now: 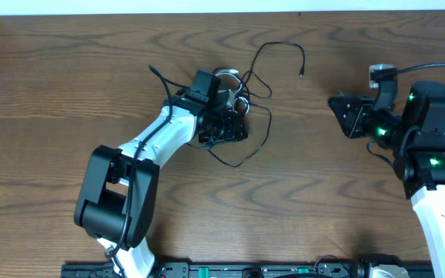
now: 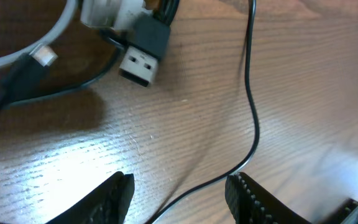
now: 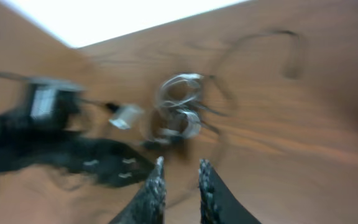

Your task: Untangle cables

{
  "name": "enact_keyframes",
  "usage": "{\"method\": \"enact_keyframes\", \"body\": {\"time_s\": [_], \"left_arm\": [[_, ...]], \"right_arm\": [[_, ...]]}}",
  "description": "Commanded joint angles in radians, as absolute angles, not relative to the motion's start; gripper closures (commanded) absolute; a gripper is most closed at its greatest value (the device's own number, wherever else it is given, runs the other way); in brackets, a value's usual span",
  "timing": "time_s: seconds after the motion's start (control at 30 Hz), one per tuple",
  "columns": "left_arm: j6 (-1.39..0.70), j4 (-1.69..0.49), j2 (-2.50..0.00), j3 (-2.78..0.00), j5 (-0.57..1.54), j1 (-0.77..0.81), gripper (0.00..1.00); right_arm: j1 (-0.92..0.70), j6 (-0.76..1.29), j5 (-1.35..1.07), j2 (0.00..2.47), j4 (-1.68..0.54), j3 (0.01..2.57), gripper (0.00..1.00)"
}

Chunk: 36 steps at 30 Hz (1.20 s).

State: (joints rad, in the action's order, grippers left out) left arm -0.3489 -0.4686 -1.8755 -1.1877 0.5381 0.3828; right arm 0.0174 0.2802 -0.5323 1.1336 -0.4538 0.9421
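Overhead: cables [image 1: 242, 96] tangled at upper centre of bench [image 1: 68, 69]; left gripper [image 1: 226, 131] sits on them, right gripper [image 1: 344, 116] well apart at right.

Left wrist: gripper [image 2: 179, 190] released, black cable [image 2: 253, 124] between its fingers.

Right wrist, blurred: gripper [image 3: 180, 186] narrowly parted, empty.

Crowding the middle of the table [image 1: 52, 77] with the cables [image 1: 238, 79] and the left gripper [image 2: 179, 196] parked on top, spilling black loops right and toward the near edge. Leaving bare wood along the far left and a wide lane up to the right gripper [image 3: 181, 177]
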Motion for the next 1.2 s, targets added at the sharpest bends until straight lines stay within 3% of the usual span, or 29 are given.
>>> {"method": "enact_keyframes", "body": {"time_s": [0.0,0.13,0.23,0.33,0.5,0.97,1.17], "left_arm": [[-0.330,-0.468,-1.858,-1.182,0.402,0.397,0.47],[-0.330,-0.431,-1.858,-1.182,0.244,0.403,0.47],[-0.330,-0.362,-1.858,-1.182,0.189,0.403,0.47],[-0.334,-0.286,-1.859,-1.182,0.189,0.403,0.47],[-0.431,-0.219,-1.872,-1.182,0.135,0.403,0.47],[-0.518,-0.079,-1.971,-1.182,0.121,0.432,0.46],[-0.535,-0.072,-2.029,-1.182,0.104,0.440,0.51]], "right_arm": [[0.014,0.253,-0.287,1.146,-0.508,0.952,0.78],[0.014,0.218,-0.279,1.161,-0.570,0.952,0.66],[0.014,0.219,-0.279,1.171,-0.595,0.952,0.51],[0.014,0.219,-0.285,1.174,-0.620,0.952,0.29],[0.014,0.219,-0.286,1.174,-0.631,0.952,0.10],[0.014,0.219,-0.287,1.175,-0.628,0.952,0.13],[0.014,0.220,-0.299,1.175,-0.629,0.952,0.16]]}}
